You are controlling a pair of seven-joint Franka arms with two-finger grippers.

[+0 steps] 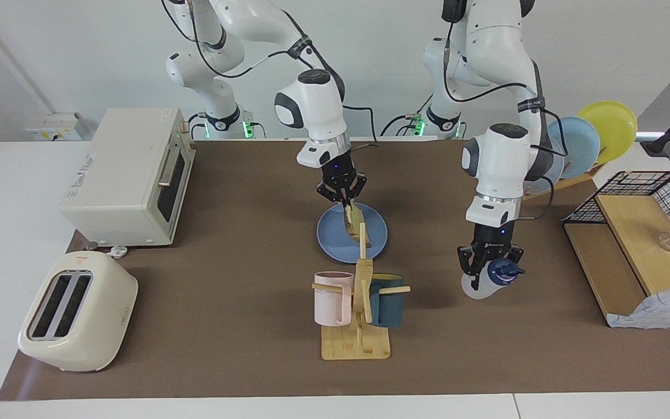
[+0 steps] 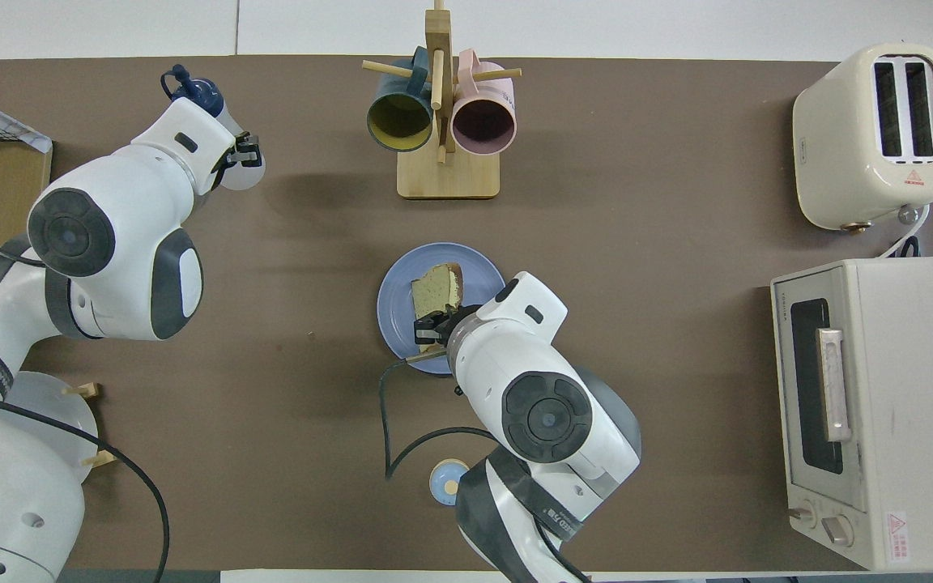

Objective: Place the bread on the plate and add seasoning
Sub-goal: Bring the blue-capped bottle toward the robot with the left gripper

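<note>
The blue plate (image 1: 332, 240) (image 2: 396, 324) lies mid-table, nearer to the robots than the mug rack. My right gripper (image 1: 345, 202) (image 2: 432, 327) is over the plate, shut on the bread (image 1: 356, 226) (image 2: 439, 289). The slice stands tilted on edge with its lower end on or just above the plate. My left gripper (image 1: 489, 269) (image 2: 237, 154) is over the mat toward the left arm's end, shut on the seasoning bottle (image 1: 502, 272) (image 2: 196, 90). The bottle is tilted and lifted a little off the mat.
A wooden mug rack (image 1: 357, 340) (image 2: 448, 174) holds a pink and a dark teal mug. A toaster (image 1: 79, 317) (image 2: 871, 138) and a toaster oven (image 1: 128, 174) (image 2: 879, 405) stand at the right arm's end. A plate rack (image 1: 594, 139) and a wire shelf (image 1: 637, 233) stand at the left arm's end. A small bell (image 2: 448, 479) sits near the robots.
</note>
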